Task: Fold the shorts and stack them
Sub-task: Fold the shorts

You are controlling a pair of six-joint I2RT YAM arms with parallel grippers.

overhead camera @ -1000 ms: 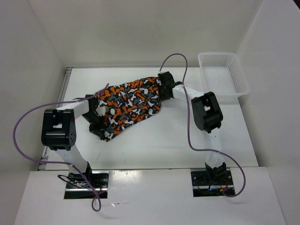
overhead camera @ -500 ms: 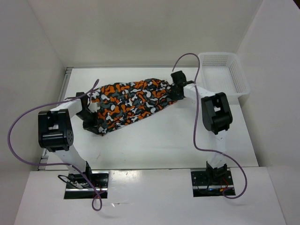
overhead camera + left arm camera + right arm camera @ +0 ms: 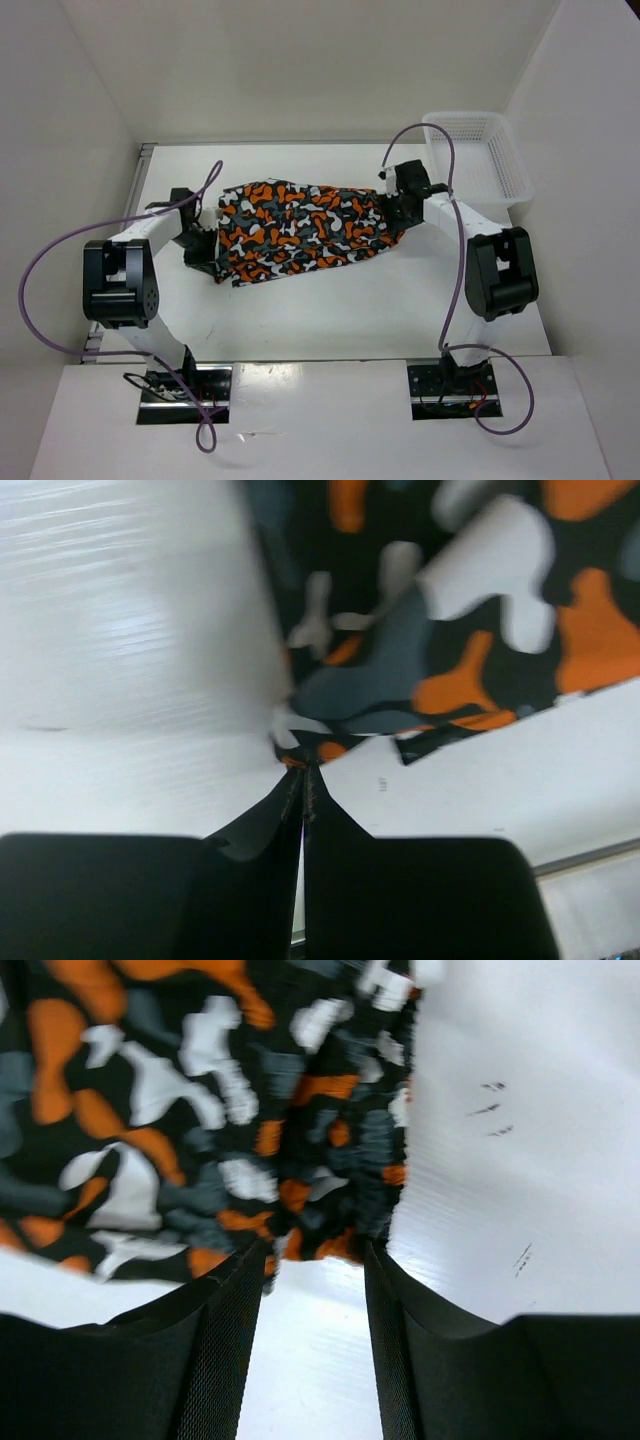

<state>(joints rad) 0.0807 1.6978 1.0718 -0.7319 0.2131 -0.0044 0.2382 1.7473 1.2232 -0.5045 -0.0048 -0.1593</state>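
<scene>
The camouflage shorts (image 3: 300,228) lie stretched out left to right on the white table, between my two grippers. My left gripper (image 3: 203,248) is at their left end; in the left wrist view it (image 3: 302,765) is shut, pinching a corner of the shorts (image 3: 450,630) at its tips. My right gripper (image 3: 397,208) is at their right end. In the right wrist view it (image 3: 315,1250) stands open, with the hem of the shorts (image 3: 200,1110) just at and beyond its fingertips and bare table showing between the fingers (image 3: 225,1340).
A white mesh basket (image 3: 478,155) stands at the back right corner, just right of my right wrist. White walls close in the table on the left, back and right. Purple cables loop over both arms.
The grippers are farther apart: the right one has moved to the right, the left one hardly sideways. The shorts went from a slanted bunch to a flat, wide spread.
</scene>
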